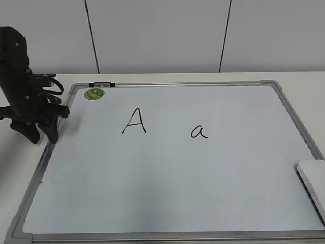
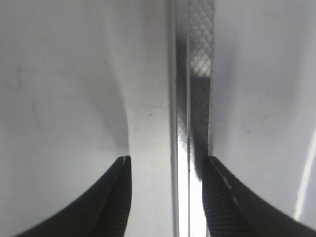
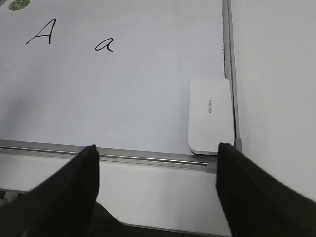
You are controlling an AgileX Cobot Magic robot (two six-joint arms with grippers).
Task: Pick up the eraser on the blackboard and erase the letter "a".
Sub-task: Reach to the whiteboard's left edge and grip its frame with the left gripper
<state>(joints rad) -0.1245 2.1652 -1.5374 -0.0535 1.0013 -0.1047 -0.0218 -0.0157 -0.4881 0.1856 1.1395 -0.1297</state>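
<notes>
My right claw (image 3: 155, 163) is hanging nearest the lens, its two dark fingers spread wide with nothing between them, hovering over the near frame of the board (image 3: 123, 98). Just beyond it the eraser (image 3: 210, 116) is lying flat on the board's right corner, white side up (small grey print showing), its long edge running right along the frame. From the outside camera only its edge (image 1: 312, 183) is peeking in at the right.

The "a" (image 3: 104, 45) is sitting untouched toward the middle of the board, with the "A" (image 3: 39, 33) to its left and a green magnet (image 1: 94, 93) up near the far left corner.

My left claw (image 2: 168, 170) is parked at the board's left edge, fingers parted and gripping nothing; its camera is looking straight down at the frame rail.

So I am judging the job as barely started: the eraser is not yet picked up, and the letter is still whole. What I am facing next is lowering the right claw over the eraser, closing on its sides, carrying it to the "a" and rubbing, while keeping clear of the "A".
</notes>
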